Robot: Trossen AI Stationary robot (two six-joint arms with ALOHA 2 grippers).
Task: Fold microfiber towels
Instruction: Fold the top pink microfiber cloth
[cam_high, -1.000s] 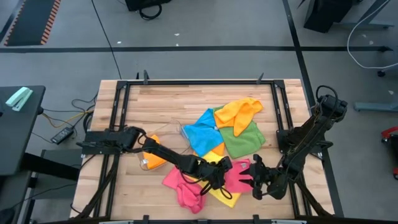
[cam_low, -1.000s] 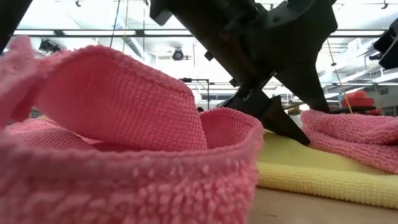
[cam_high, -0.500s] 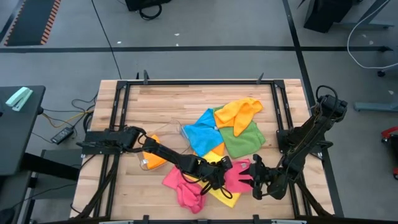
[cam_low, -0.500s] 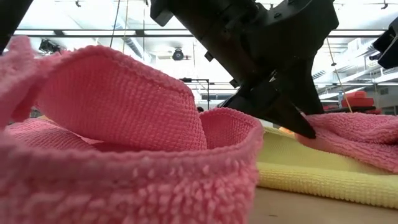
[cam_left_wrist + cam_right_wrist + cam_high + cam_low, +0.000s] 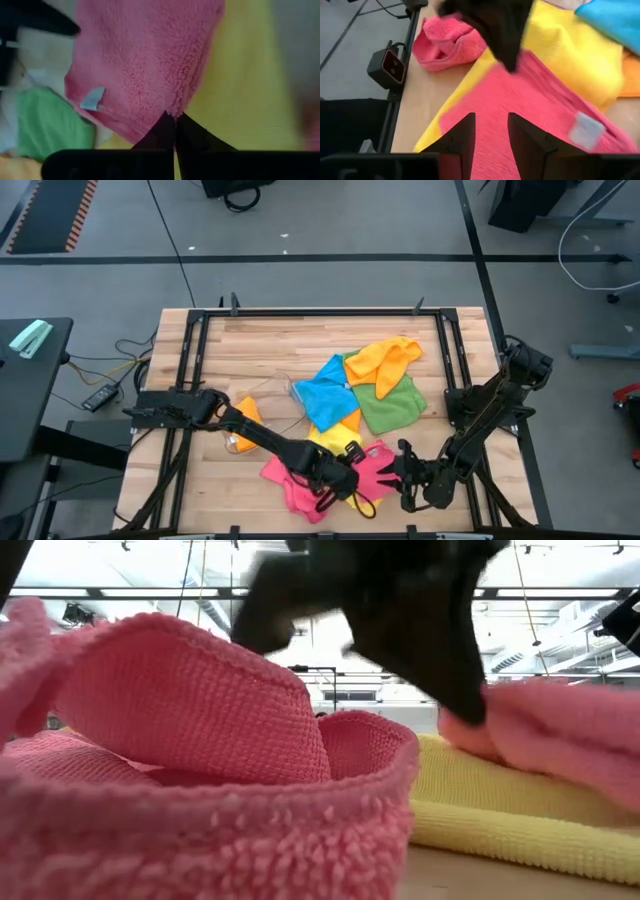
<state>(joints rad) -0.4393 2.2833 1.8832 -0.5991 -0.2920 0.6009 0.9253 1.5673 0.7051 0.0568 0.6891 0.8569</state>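
Left gripper [image 5: 174, 118] pinched shut on pink towel [image 5: 150, 60] edge; white tag [image 5: 93, 98] beside fingers, unreadable. Right gripper [image 5: 491, 131] parted over pink towel, yellow towel [image 5: 570, 50] beyond.

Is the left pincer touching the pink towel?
Touching. Left wrist view: the left pincer is shut, its tips pinching the edge of the pink towel.

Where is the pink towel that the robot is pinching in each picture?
High view: pink towel near the table's front edge, between the left pincer and the right pincer.
Low view: the blurred pink fold at the right.
Left wrist view: the big pink patch, its edge nipped by the shut fingers.
Right wrist view: the pink sheet ahead of the open fingers.
Shared landmark: the yellow towel lying under it.
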